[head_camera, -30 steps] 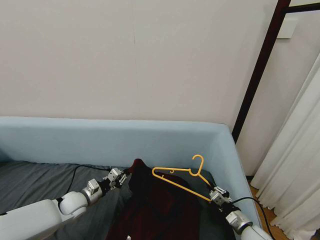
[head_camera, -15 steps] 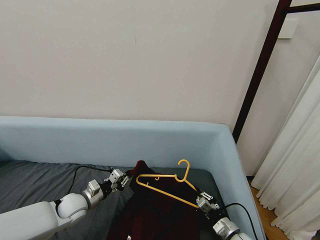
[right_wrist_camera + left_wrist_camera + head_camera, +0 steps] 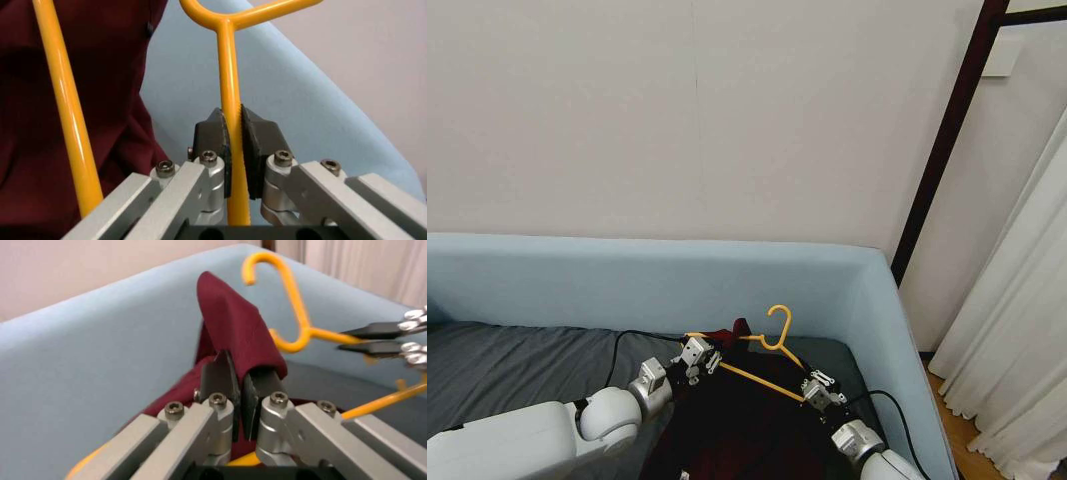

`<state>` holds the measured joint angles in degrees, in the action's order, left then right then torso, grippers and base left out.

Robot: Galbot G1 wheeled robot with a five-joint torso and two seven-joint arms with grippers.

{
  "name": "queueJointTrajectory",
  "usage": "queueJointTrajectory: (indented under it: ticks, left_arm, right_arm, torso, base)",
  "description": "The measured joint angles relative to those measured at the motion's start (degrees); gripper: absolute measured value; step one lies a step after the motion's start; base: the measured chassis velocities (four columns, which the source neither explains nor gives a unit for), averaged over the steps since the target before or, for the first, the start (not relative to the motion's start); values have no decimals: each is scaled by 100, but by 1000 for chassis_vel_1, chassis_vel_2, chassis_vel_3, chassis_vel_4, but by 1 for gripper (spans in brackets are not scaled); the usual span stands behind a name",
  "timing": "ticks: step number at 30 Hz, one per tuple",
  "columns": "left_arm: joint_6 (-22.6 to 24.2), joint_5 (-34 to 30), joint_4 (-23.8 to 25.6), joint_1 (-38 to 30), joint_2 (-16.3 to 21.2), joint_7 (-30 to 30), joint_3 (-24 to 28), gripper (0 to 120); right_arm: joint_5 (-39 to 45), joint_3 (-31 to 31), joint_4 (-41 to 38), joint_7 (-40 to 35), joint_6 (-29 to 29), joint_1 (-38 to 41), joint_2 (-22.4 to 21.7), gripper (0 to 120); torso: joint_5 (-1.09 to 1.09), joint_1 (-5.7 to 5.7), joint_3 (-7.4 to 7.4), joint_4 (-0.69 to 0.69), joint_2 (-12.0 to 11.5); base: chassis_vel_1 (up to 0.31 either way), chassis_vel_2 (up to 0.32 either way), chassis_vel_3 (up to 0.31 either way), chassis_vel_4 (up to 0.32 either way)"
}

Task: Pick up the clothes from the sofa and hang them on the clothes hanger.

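**Head view.** A dark red fabric garment (image 3: 747,430) lies at the right end of the light blue upholstered sofa (image 3: 627,285), with one fold raised above the grey seat cushion (image 3: 507,360). The left gripper (image 3: 697,358) is held at that fold. The right gripper (image 3: 817,385) is set at the lower end of a yellow plastic clothes hanger (image 3: 762,377), whose hook stands just beside the fold. A dark wooden upright (image 3: 942,150) is seen by the wall, well apart to the right.

**Left wrist view.** The left gripper (image 3: 239,375) is pressed together on a peak of the garment (image 3: 233,320), which is drawn up like a tent. The hanger's hook (image 3: 293,305) is seen close behind it.

**Right wrist view.** The right gripper (image 3: 230,125) is pinching one thin arm of the hanger (image 3: 229,75), below the fork of the hook. The garment (image 3: 100,75) lies beside it.

**Risks.** The round, slim bar could swivel or slide within the pinch, so the hanger might tip away from the cloth. The small fold could be pulled out of the left gripper if the hanger drags on it. Whether an opening of the garment is being presented cannot be told, so the hanger's arm may be pushed against closed fabric. The sofa and the left gripper carry the garment, which would drop back onto the seat.
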<state>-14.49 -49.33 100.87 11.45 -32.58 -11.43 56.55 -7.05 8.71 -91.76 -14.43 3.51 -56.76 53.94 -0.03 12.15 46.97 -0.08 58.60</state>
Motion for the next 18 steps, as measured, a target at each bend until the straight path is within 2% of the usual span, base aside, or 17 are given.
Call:
queueJointTrajectory:
  ticks: [6, 18]
  left_arm:
    - [-98, 104, -313, 54, 217, -54, -138, 0]
    - [-134, 228, -146, 76, 370, -72, -192, 0]
  right_arm:
    - [-48, -315, -112, 22, 161, -338, -261, 4]
    - [105, -629, -17, -120, -38, -452, -397, 4]
  torso:
    - [-3, 0, -1, 2, 0]
    - [-1, -1, 0, 1, 0]
  base:
    - [0, 0, 0, 0]
    - [0, 0, 0, 0]
